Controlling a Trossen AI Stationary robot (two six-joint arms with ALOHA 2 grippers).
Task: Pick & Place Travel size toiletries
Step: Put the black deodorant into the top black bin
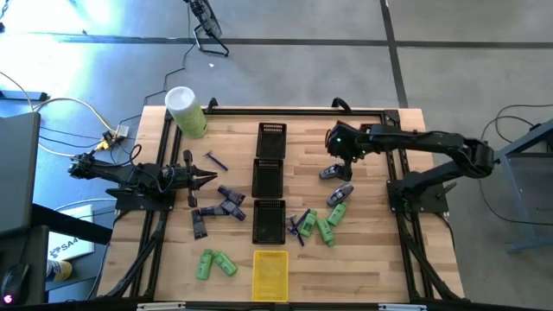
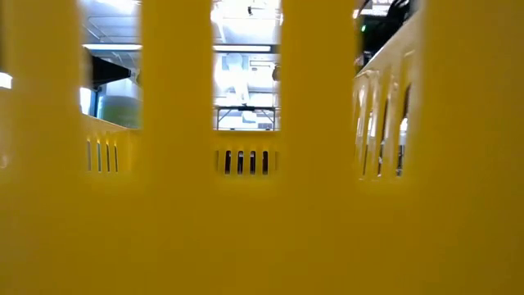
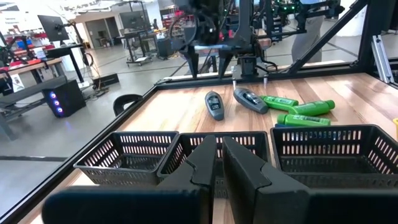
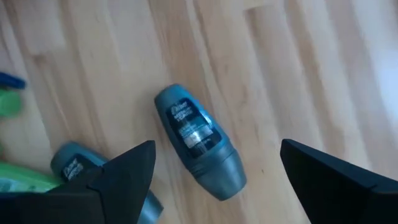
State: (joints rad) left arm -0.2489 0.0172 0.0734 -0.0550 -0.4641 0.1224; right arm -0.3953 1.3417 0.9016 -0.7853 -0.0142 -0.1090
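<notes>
Worktop [image 1: 363, 250]: wooden, with three black slotted trays [image 1: 270, 183] in a line down the middle and a yellow tray [image 1: 270, 275] at the near end.
Right gripper [image 4: 214, 180]: jaws spread wide and empty, poised directly over a grey-blue roll-on bottle [image 4: 199, 142] lying on its side on the wood.
Target position: the roll-on lies between the two fingers but slanted across the gap, cap end toward the camera; a second grey-blue roll-on [image 4: 73, 163] lies just beside it, partly under one finger.
Other toiletries: green bottles [image 1: 329, 226] clustered near the right arm, more green bottles [image 1: 214, 263] near the yellow tray, purple-grey tubes [image 1: 226, 204] by the left arm.
Left gripper [image 3: 219, 163]: jaws together, holding nothing, held raised at the left edge and facing the black trays.
Risk, slant: closing on the rounded body at an angle could squeeze it sideways and send it rolling.
Risk, neighbour: the finger nearest the second roll-on could land on it or nudge it while descending.
Low view: blocked by the yellow tray wall, so no side check on height.
</notes>
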